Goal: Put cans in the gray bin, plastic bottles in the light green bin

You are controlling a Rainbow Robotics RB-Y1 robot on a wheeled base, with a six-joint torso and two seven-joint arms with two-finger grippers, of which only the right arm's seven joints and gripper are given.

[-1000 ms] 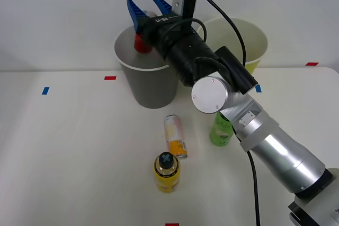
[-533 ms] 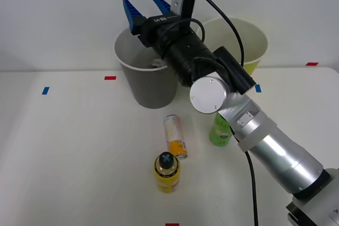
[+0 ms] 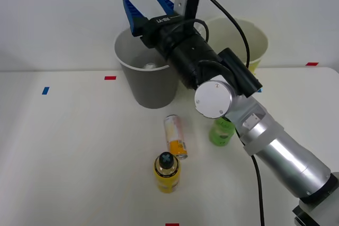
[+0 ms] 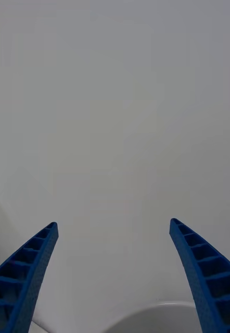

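Hovering above the gray bin (image 3: 145, 78), our right gripper (image 3: 147, 6) is spread wide and empty; a can (image 3: 151, 66) lies inside the bin.

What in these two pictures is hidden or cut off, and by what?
- Green bottle, front view: top hidden behind the arm.
- Light green bin, front view: left side and base hidden behind the arm.
- Gray bin, front view: most of its inside hidden by its wall and the right gripper.
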